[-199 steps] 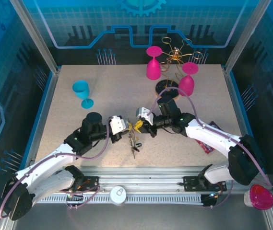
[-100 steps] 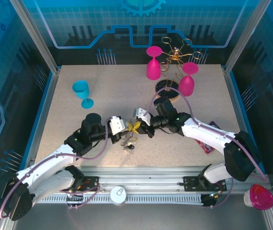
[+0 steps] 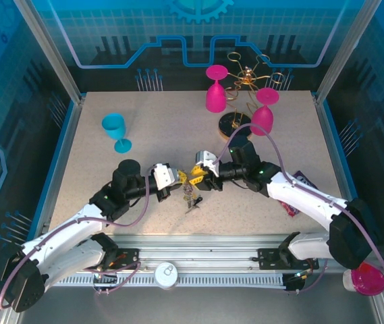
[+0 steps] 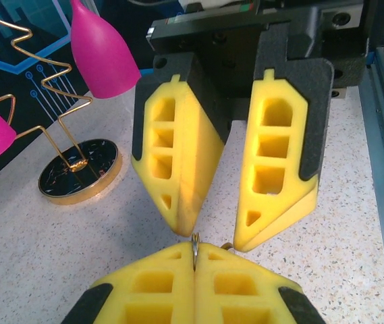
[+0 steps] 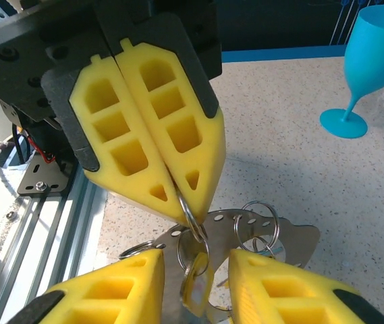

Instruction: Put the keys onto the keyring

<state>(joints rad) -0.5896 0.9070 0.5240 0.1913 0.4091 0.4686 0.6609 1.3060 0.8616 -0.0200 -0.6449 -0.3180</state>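
Over mid-worktop (image 3: 158, 135) — left end effector (image 5: 181, 204) clamped on a thin wire ring (image 5: 186, 214), keys (image 5: 195, 293) dangling beneath; right end effector (image 4: 215, 234) parted — best held steady while one key is taken squarely

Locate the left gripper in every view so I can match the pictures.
Top external: left gripper at mid-table, tip to tip with the right gripper.
Left wrist: left gripper at bottom centre, shut on a thin metal ring.
Right wrist: left gripper at upper left, pointing down and pinching that ring.
Shared landmark: the open right gripper facing it.
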